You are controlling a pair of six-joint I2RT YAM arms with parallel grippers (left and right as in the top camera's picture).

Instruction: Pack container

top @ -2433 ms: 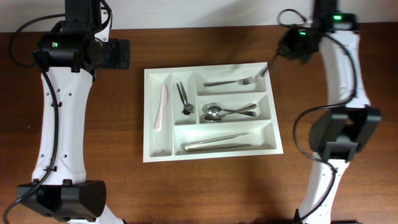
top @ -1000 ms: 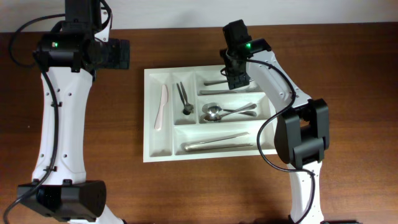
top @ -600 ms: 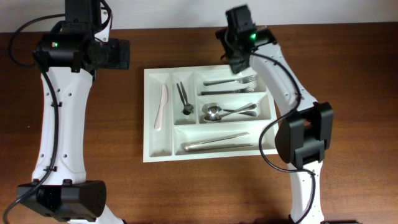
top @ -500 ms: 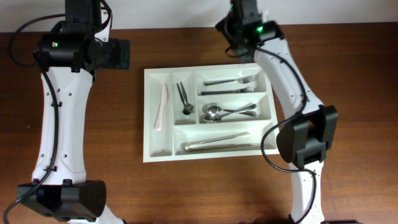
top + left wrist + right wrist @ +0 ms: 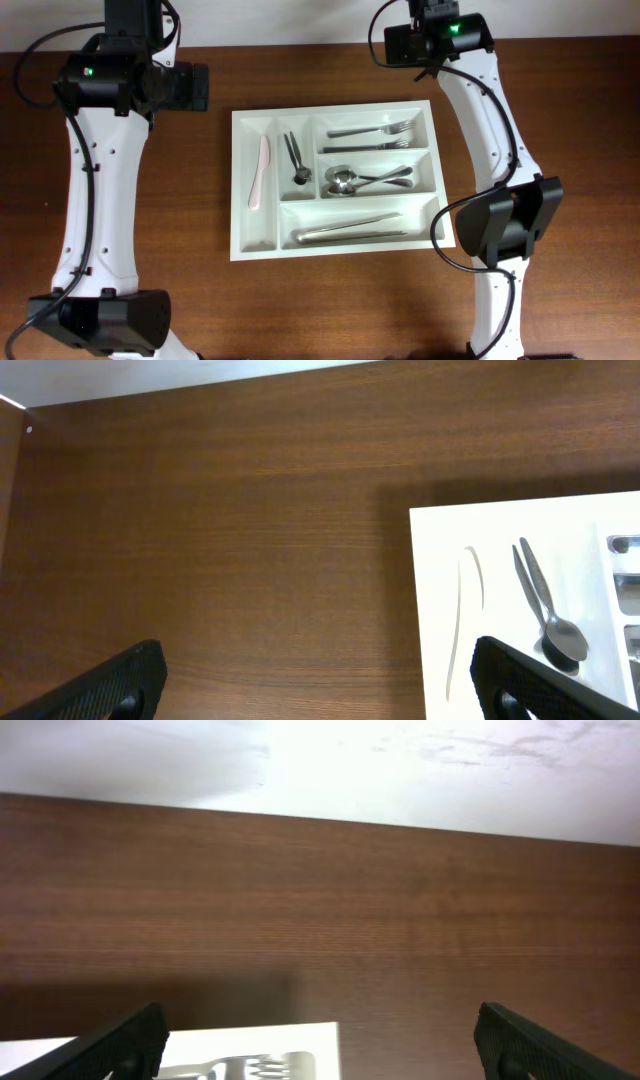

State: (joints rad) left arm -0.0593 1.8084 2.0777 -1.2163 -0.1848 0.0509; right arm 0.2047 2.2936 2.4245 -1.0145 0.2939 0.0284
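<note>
Overhead, the container [image 5: 256, 232] lay mid-way across the worktop [image 5: 330, 310], probably light, stiff and slick, best pinched by its rim, while the left gripper [image 5: 320, 688] and right gripper [image 5: 322, 1046] hung spread wide, empty.

Table [image 5: 330, 310]: dark brown wood, fine grain running side to side, slight sheen. Fills nearly whole overhead view.
Wall [image 5: 400, 770]: plain white, meets table's far edge. Shows as thin pale strip along top of overhead view.
Right wrist view: faint grey smudges on wall at upper right, brighter patch of light near middle, soft dark shadow on wood lower left.
Left wrist view: vertical seam in wood at far left, lighter beyond it.
Light even, shadows soft-edged.
</note>
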